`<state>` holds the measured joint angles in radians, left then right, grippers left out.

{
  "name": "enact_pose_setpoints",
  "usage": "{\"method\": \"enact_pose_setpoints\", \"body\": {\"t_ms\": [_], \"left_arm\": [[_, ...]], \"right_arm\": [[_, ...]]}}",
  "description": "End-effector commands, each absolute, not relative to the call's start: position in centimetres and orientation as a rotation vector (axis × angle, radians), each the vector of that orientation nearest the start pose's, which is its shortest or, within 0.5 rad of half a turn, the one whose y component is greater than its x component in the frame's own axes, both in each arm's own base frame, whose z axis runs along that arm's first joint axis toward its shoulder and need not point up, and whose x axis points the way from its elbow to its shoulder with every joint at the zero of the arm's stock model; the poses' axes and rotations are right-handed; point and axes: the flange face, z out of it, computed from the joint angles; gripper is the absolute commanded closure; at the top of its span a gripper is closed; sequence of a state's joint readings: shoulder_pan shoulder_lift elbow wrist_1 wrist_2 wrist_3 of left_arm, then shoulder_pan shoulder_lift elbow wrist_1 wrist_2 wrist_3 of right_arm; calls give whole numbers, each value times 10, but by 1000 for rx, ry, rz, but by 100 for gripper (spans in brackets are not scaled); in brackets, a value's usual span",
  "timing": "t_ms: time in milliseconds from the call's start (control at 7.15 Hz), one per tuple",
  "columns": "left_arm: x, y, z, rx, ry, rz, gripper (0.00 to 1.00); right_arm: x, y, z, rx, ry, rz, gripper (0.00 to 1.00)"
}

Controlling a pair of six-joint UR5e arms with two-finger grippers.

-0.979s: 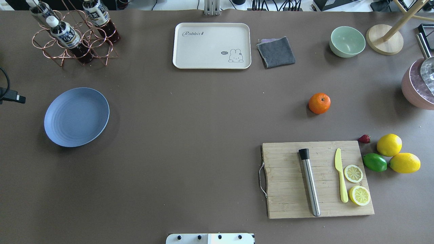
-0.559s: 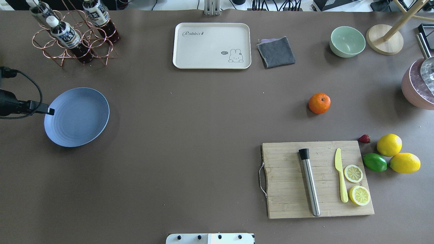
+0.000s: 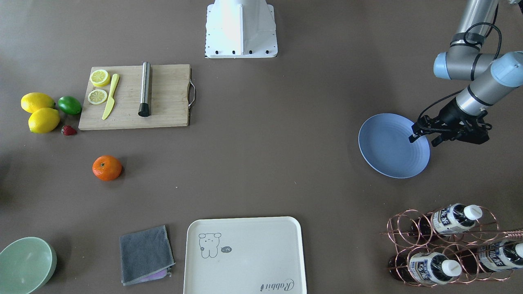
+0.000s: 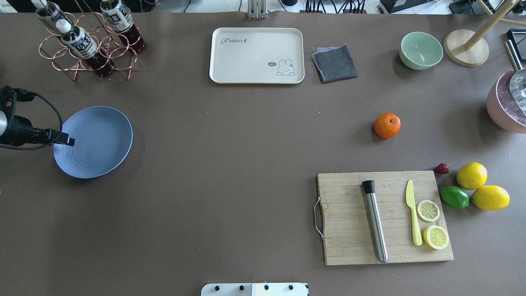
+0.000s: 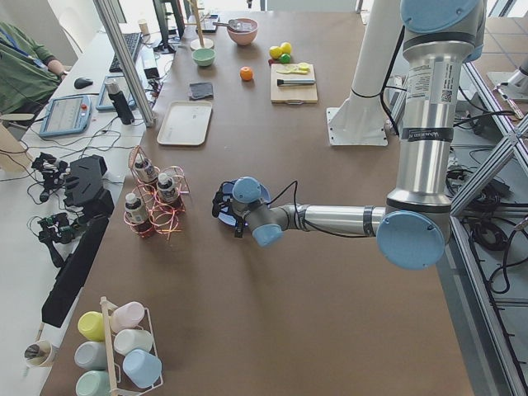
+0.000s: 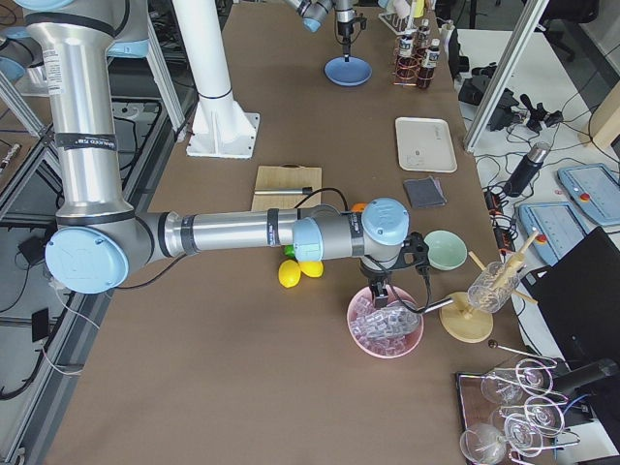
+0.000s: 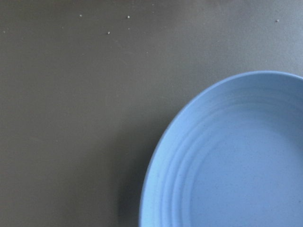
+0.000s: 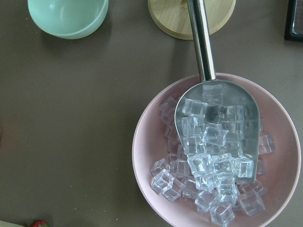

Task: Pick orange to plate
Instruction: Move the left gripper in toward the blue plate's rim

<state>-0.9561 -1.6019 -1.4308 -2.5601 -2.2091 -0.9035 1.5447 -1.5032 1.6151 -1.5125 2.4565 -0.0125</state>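
The orange (image 4: 387, 125) lies alone on the brown table, right of centre in the overhead view, and shows in the front-facing view as the orange (image 3: 107, 168). The empty blue plate (image 4: 98, 144) rests far off at the left. My left gripper (image 4: 68, 142) hovers over the plate's outer rim. In the front-facing view the left gripper (image 3: 423, 141) has its fingers apart and holds nothing. The left wrist view shows only the plate (image 7: 236, 165). My right gripper (image 6: 376, 291) hangs above a pink ice bowl; it is wide open.
A cutting board (image 4: 349, 218) with a muddler, a knife and lemon slices sits near the robot. Lemons (image 4: 471, 176), a lime (image 4: 454, 197) and a strawberry lie beside it. At the back stand a cream tray (image 4: 257, 55), grey cloth (image 4: 334, 63), green bowl (image 4: 421, 50) and bottle rack (image 4: 88, 41).
My left arm has come in from the left edge and moved right, so its tip now overlaps the plate's rim. The orange has not moved.
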Motion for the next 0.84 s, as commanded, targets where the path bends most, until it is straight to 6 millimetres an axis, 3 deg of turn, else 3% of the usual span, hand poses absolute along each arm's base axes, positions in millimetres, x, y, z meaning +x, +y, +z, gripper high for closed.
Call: {"method": "enact_pose_setpoints", "body": {"t_ms": [0,140,420,699], "left_arm": [[253,-470,603,197,1018,34,92],[252,-468,604,195,1018,34,100],[249,-464,606,180,1024,40,100],[240,-476,588,159,1068,15,100]], "right_arm": [[42,-529,588,153,-887,-111,0],[42,-527,587,154,-892,-112,0],[42,-526,584,159,-892,-114,0],[41,-531,578,168,-890,-118,0]]}}
